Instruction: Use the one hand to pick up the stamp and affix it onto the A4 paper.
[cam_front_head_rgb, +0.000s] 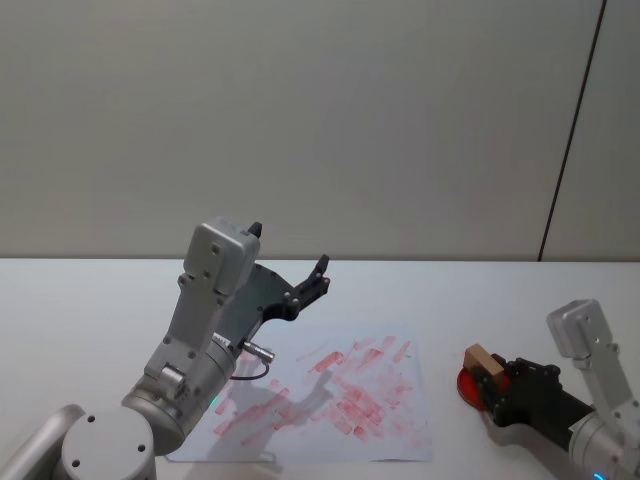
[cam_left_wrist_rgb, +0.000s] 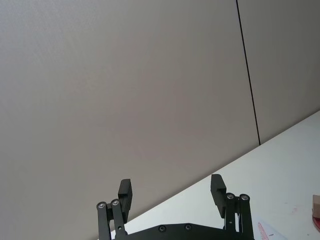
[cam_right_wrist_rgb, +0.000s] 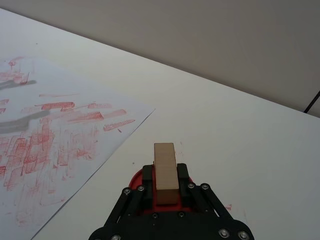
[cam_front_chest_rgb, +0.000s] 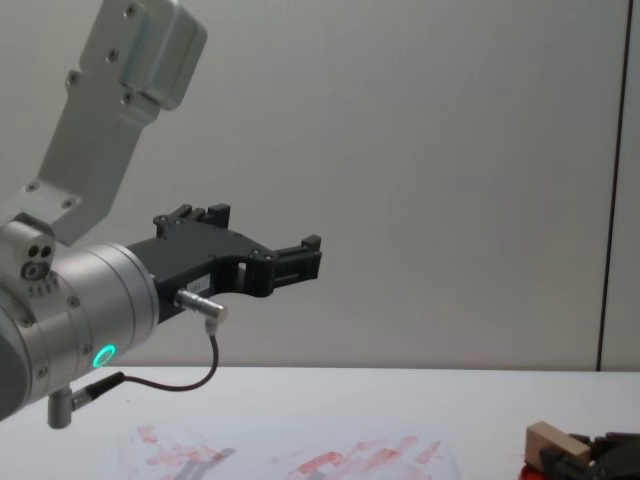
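Two grippers are noted. The right gripper (cam_right_wrist_rgb: 165, 186) sits at the lower right of the head view, low over the white desk (cam_front_head_rgb: 90, 300). Its black fingers (cam_right_wrist_rgb: 146, 181) are closed against both sides of the stamp (cam_right_wrist_rgb: 164, 164), a light tan wooden block. The stamp is held directly over a round red ink pad (cam_front_head_rgb: 467, 386) and leans toward the left of the frame in the head view. Whether its base touches the pad cannot be told, as the fingers hide the lower end.

The A4 paper (cam_front_head_rgb: 340, 405) lies flat on the desk at the lower centre of the head view, densely marked with red stamp prints and smudges. Its right edge is near the ink pad but apart from it.

The left gripper (cam_left_wrist_rgb: 171, 192) is raised well above the left part of the paper, centre left in the head view. It is aimed toward the grey wall (cam_front_head_rgb: 320, 120), with its jaws spread wide and nothing between them.
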